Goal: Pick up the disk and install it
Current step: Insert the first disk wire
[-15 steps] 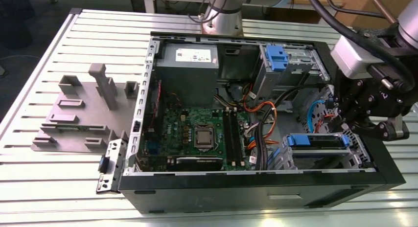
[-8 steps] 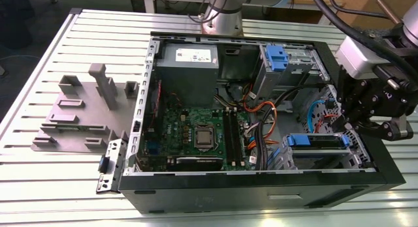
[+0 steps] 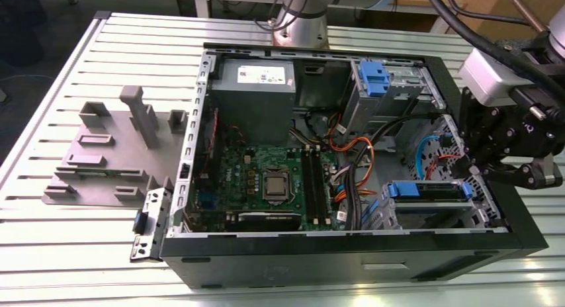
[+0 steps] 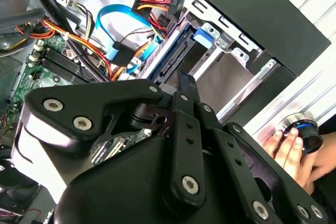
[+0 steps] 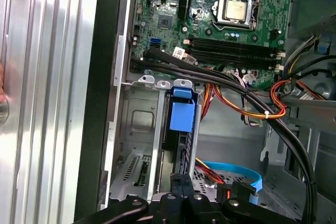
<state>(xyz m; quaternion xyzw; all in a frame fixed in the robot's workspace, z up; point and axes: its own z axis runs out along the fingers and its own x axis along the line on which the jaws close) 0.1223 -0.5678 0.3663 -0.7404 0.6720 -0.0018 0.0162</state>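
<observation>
The disk (image 3: 430, 190), silver with blue side rails, sits in the lower drive cage at the front right corner of the open computer case (image 3: 353, 257). In both wrist views it stands edge-on in that cage, its blue rail tab (image 5: 182, 116) and its dark end (image 4: 190, 56) showing. My gripper (image 3: 481, 168) hangs over the case's right wall, just beside and above the disk. Its black fingertips (image 4: 185, 80) come together a short way from the disk's end, shut with nothing between them. In the first wrist view my gripper (image 5: 181, 179) points along the disk's edge.
A blue ribbon cable (image 3: 430, 151) and orange-yellow wires (image 5: 247, 111) run close to the cage. The motherboard (image 3: 274, 181), a grey power supply (image 3: 254, 82) and an upper cage with a blue latch (image 3: 375, 79) fill the case. A grey fixture (image 3: 106, 155) stands at the exterior view's left. A person's hand (image 4: 286, 148) holds a knob outside the case.
</observation>
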